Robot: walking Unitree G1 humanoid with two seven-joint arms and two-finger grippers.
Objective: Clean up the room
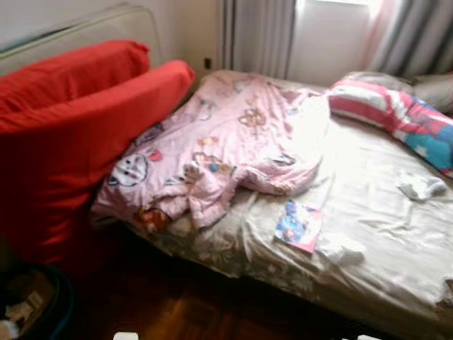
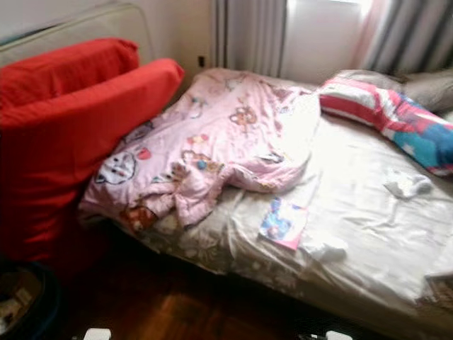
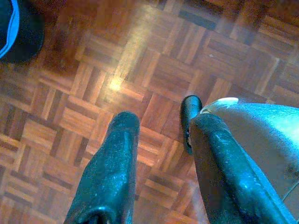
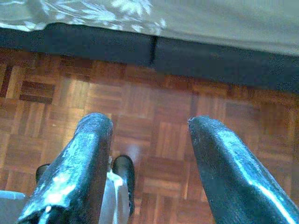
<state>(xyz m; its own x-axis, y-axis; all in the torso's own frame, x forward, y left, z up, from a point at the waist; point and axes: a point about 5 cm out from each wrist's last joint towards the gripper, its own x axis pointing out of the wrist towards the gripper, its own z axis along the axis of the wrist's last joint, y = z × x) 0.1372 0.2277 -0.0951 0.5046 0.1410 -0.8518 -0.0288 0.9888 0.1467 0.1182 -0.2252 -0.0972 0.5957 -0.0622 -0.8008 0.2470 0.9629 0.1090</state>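
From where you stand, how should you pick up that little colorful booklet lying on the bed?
Take the booklet by its near edge, coming from the foot of the bed. It lies flat on the sheet close to that edge, so sliding one finger under the loose cover looks easier than pinching from above. The white cloth beside its right corner may get in the way.

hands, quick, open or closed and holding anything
left hand: open, holding nothing, over the floor
right hand: open, holding nothing, over the floor by the bed
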